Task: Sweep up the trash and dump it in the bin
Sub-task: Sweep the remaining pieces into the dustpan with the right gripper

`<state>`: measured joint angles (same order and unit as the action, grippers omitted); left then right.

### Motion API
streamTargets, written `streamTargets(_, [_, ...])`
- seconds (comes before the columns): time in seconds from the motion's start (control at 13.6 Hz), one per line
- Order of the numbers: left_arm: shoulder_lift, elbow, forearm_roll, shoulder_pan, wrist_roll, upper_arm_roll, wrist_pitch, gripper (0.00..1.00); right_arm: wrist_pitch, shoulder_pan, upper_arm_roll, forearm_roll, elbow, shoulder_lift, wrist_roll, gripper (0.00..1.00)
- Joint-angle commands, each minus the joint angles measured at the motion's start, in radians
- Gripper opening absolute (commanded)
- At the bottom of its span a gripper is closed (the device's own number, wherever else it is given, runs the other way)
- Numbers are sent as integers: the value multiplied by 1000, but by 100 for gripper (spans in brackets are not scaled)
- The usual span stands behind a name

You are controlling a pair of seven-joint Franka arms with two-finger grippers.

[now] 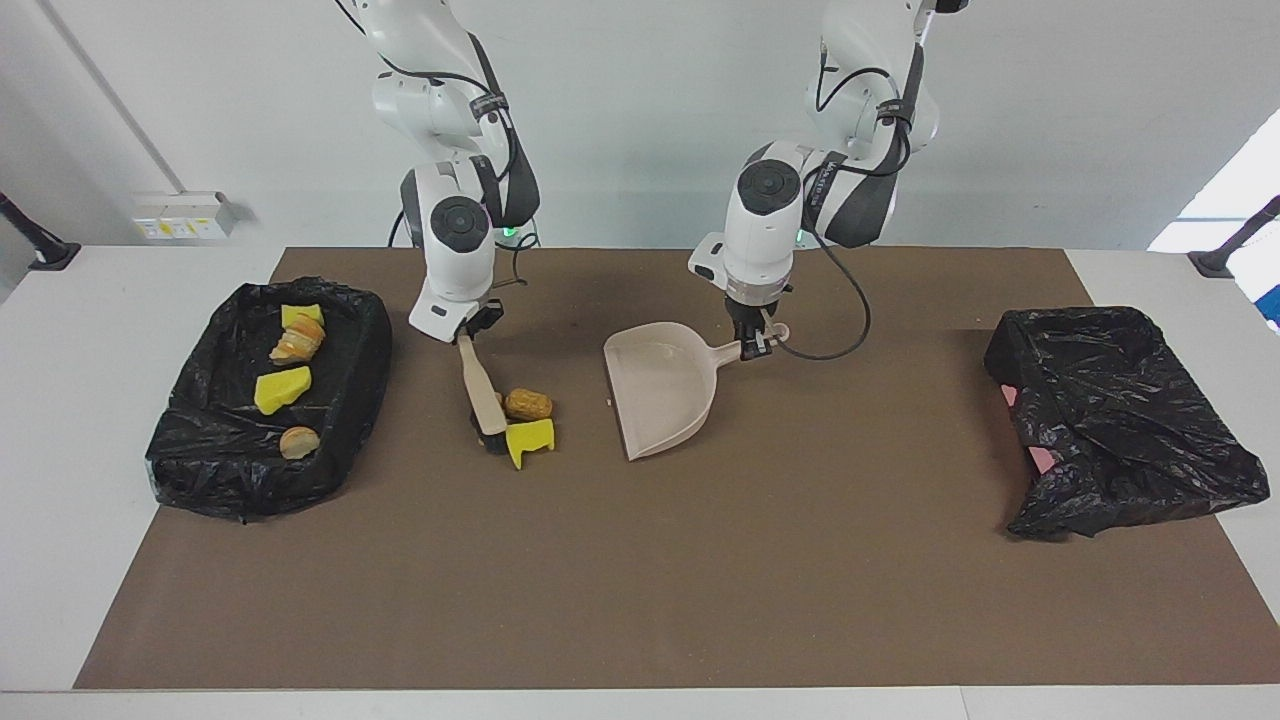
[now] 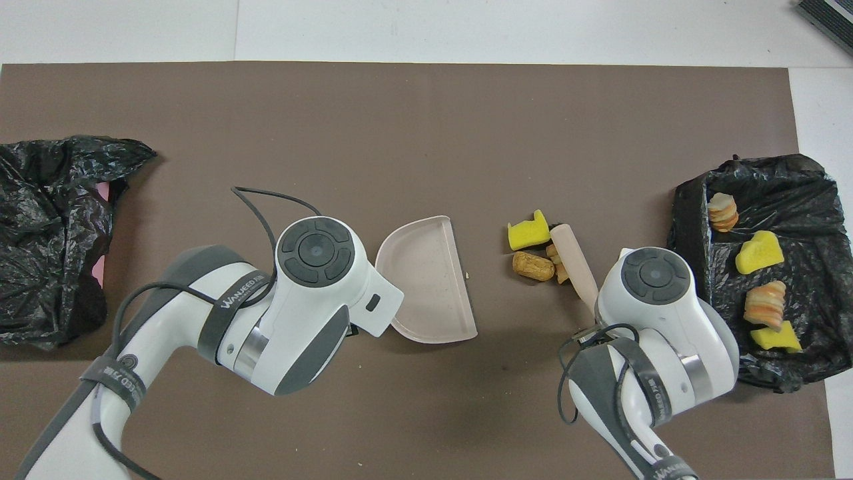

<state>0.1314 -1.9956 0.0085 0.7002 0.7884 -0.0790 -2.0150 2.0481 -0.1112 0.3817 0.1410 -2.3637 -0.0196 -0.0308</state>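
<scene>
Your right gripper point(image 1: 478, 328) is clamped on the brush point(image 1: 484, 392), whose bristles touch a yellow sponge chunk point(image 1: 530, 440) and bread roll point(image 1: 528, 404). Your left gripper point(image 1: 755, 343) pinches the dustpan point(image 1: 665, 390) handle. Only the facing view shows both grips; the overhead hides them.

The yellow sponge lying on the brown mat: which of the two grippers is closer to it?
Right. The right gripper holds the brush, whose head sits beside the yellow sponge. The left gripper holds the dustpan handle, past the pan toward its own end.
</scene>
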Motion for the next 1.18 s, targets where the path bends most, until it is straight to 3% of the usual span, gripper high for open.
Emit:
streamTargets(0.0, [-24,-35,18,16,-40,-11,-22,0,24,60,6,-119,-23,18,-37,0])
streamTargets(0.15, [-24,-40,16,16,-60,-10,-25,0,29,106,8,-199,-20,20,-37,0])
streamTargets(0.44, [-9,-46,10,28,-112,-10,-68,0,32,203,6,-482,7,23,-41,0])
streamTargets(0.66, [-3,-52,2,30,-118,-10,-99,0,23,217,8,-673,37,30,-98,0])
streamTargets(0.81, [-3,-52,1,28,-117,-10,-99,0,-21,208,6,-719,64,14,-104,0])
streamTargets(0.96, [-4,-52,1,28,-117,-10,-93,0,-153,185,-9,-755,121,-28,-97,0])
streamTargets(1.1, [-4,-52,1,28,-118,-10,-88,0,-248,125,-12,-675,182,-52,-72,0])
